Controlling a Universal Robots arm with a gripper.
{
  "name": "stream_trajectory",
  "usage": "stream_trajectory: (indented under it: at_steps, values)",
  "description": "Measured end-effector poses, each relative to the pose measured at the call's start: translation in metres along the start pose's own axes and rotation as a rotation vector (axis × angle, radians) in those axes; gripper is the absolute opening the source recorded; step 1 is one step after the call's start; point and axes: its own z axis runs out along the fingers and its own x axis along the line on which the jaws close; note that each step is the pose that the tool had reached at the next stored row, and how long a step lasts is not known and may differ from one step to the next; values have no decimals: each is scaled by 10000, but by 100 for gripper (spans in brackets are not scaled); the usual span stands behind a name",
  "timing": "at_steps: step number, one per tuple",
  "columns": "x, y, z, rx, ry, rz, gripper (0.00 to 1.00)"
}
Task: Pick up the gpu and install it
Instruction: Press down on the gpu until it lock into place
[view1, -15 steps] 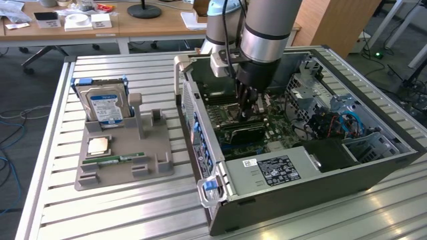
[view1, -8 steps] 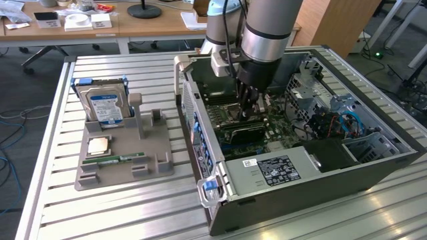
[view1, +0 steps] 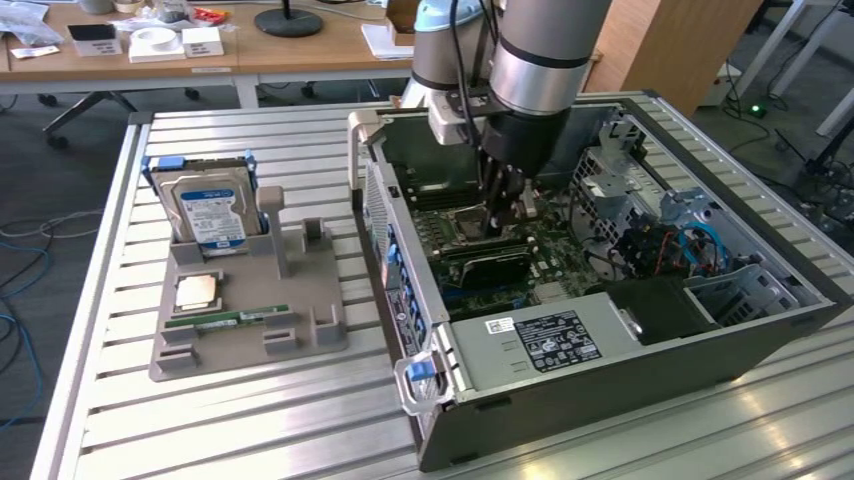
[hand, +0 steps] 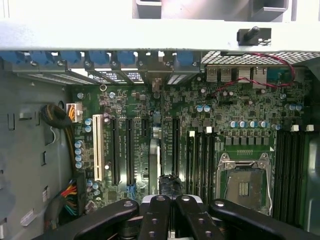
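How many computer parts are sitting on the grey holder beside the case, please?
3: a hard drive upright at the grey holder's far end, a square processor chip flat in front of it, a green memory stick nearest the camera. None appears hidden.

A slatted metal table carries everything. On the side toward the exterior view's left, a grey holder tray lies flat on the slats. Toward the exterior view's right, an open computer case rests directly on the table, its side panel off so the interior faces up. The tray and the case sit near each other with a strip of bare slats between them.
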Motion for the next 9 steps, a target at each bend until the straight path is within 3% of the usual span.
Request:
stream_trajectory:
  at_steps: [9]
  values:
    - [-4,-15,-119,0,0,0,11]
